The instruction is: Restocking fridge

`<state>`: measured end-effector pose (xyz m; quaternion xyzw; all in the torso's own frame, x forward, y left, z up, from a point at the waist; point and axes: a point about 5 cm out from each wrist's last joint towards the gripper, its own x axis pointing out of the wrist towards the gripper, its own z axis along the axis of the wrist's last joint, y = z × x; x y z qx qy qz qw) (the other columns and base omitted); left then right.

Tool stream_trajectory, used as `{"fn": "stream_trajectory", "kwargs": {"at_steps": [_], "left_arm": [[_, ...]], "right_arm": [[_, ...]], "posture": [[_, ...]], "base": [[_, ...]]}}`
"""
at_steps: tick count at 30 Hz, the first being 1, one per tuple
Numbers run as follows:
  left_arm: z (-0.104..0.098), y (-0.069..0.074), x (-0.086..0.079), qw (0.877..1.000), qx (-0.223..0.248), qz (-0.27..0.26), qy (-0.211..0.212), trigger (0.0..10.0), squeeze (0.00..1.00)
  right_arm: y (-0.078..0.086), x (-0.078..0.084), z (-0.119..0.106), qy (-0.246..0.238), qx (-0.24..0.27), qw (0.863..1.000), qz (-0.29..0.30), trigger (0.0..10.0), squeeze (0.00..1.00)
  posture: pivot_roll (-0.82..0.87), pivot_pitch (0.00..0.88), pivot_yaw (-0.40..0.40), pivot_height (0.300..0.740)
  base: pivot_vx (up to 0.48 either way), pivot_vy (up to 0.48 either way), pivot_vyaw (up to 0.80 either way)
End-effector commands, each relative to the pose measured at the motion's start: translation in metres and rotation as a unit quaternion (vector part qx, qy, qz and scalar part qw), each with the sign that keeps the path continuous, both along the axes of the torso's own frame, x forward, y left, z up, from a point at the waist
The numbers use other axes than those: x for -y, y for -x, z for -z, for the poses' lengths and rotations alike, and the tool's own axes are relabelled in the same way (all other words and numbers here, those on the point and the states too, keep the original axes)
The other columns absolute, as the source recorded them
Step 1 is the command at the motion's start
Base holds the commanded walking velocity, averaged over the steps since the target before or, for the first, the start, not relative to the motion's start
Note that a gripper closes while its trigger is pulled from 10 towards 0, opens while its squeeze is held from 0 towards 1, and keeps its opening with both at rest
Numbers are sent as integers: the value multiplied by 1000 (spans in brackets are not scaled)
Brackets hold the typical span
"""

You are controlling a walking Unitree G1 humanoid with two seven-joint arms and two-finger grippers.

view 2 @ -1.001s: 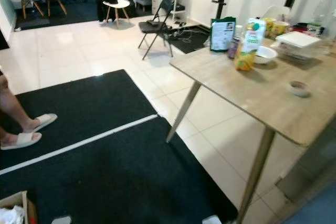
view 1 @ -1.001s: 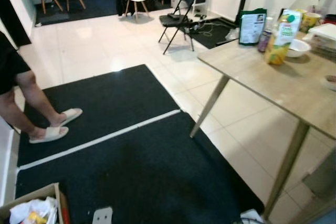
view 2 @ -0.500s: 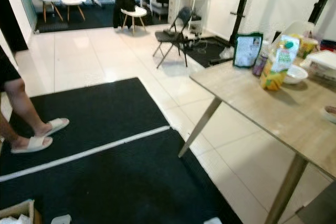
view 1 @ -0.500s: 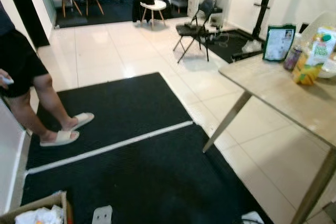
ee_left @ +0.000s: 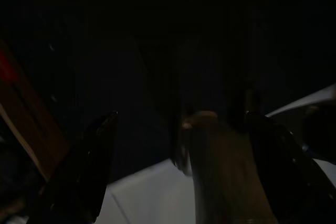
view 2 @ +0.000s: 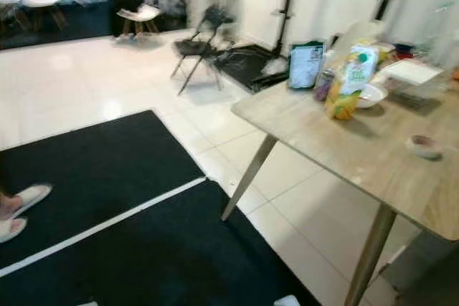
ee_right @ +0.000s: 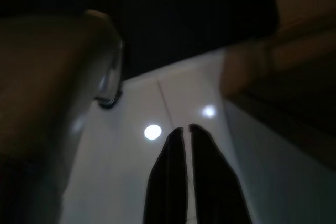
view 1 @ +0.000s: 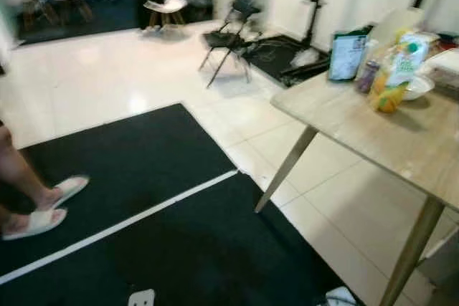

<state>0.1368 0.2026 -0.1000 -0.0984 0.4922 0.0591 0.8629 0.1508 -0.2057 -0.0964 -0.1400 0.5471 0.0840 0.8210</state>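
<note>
A: Item one, containers on the light wooden table point(view 2: 373, 155)?

B: Green-and-orange juice carton point(view 2: 348, 80) upright at the far side; dark green pouch point(view 2: 306, 66) and white bowl point(view 2: 369, 94) beside it. Contents cannot be made out. Small bowl point(view 2: 423, 147) apart, near the right edge.

A: Grippers?

B: Left gripper point(ee_left: 178, 171): fingers spread wide, empty. Right gripper point(ee_right: 186, 156): fingers nearly together, empty, over white floor tile point(ee_right: 157, 156).

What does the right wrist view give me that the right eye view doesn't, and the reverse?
Right wrist view: the right pincer, black fingers together, above glossy tile with two light reflections. Right eye view: the wooden table carrying a juice carton, a white bowl and a small bowl, plus the black mat and a folding chair. Shared: the white tile floor.
</note>
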Motion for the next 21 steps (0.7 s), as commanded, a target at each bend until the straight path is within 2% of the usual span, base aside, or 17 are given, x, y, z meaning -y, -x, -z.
{"fn": "stream_trajectory", "kwargs": {"at_steps": [1,14,21], "left_arm": [[0,0,2,1000,-2,1,2,10000,0],[1,3,1,1000,-6,0,1,10000,0],[2,4,1,1000,-8,-1,2,10000,0]], "right_arm": [[-5,2,-2,6,8,1000,-4,10000,0],[6,17,-1,14,-2,1000,-1,10000,0],[10,19,0,17,-11,1000,-7,10000,0]], "posture": [[-90,0,13,740],[-90,0,13,740],[-90,0,13,740]], "base": [[394,0,0],[390,0,0],[393,0,-705]]}}
